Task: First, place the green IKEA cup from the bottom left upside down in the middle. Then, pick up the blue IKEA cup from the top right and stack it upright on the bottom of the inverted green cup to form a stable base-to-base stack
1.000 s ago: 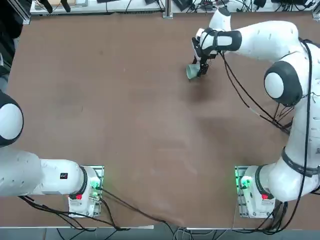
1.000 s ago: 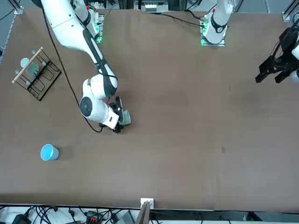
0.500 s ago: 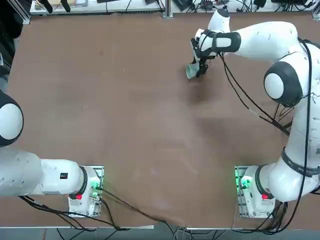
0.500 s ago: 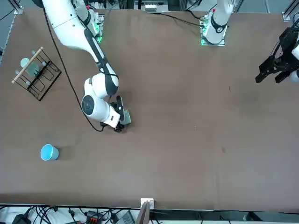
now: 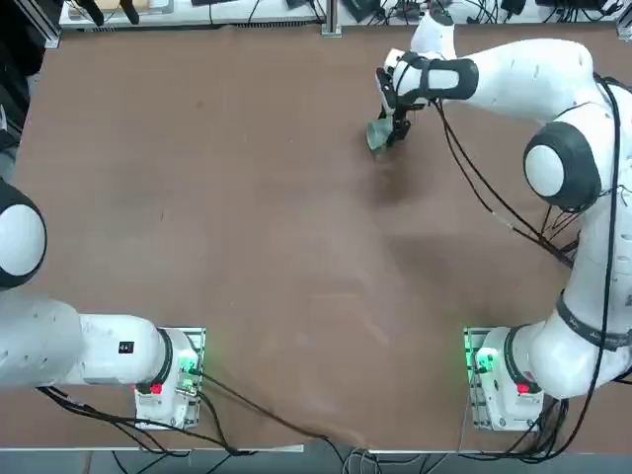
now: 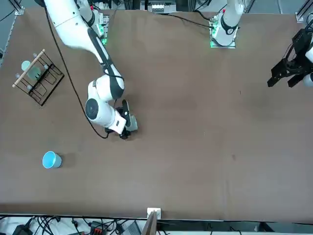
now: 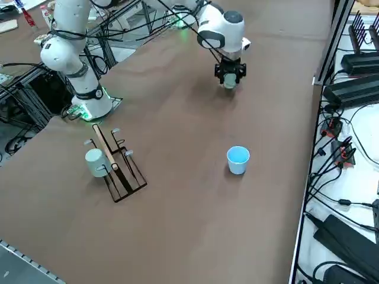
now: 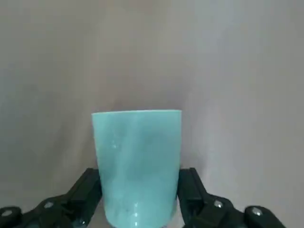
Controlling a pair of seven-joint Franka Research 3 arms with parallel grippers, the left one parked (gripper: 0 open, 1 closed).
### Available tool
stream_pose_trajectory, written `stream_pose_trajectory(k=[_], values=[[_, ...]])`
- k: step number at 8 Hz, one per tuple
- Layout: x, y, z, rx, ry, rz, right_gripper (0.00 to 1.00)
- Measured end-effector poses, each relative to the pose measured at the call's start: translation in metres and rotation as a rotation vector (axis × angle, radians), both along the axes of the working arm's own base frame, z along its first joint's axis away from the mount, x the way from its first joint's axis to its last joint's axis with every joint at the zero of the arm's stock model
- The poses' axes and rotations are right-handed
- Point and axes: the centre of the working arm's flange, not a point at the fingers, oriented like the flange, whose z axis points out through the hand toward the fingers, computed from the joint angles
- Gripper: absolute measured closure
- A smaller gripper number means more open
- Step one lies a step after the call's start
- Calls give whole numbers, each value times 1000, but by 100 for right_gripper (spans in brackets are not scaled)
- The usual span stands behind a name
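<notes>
Green IKEA cup (image 8: pixel 137 166) pinched between the fingers of the right gripper (image 5: pixel 392 135), upper centre-right of the top view, long axis tilted off vertical, blue IKEA cup (image 6: pixel 51 159) upright at lower left of the front view, well apart, wire rack (image 6: pixel 40 78) at left edge.

The white right arm reached far across, its black two-finger right gripper (image 8: pixel 138 197) clamped on the pale mint-green plastic cup (image 8: pixel 137 164).

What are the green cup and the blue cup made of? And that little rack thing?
The green cup, clamped in the right end effector, looks like plastic: one even pale colour with a soft, dull sheen. The blue cup looks like the same smooth plastic. The rack seems to be thin black metal wire with a pale wooden-looking rod, though that is less certain.
</notes>
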Motion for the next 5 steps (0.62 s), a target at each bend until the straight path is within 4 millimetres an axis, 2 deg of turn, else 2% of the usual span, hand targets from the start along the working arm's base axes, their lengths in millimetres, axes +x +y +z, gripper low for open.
stream_pose_trajectory(k=[3,4,5], values=[[22,-31,67,-226,11,-25,12],[27,-50,90,-305,21,-82,12],[29,-73,104,-387,30,-140,12]])
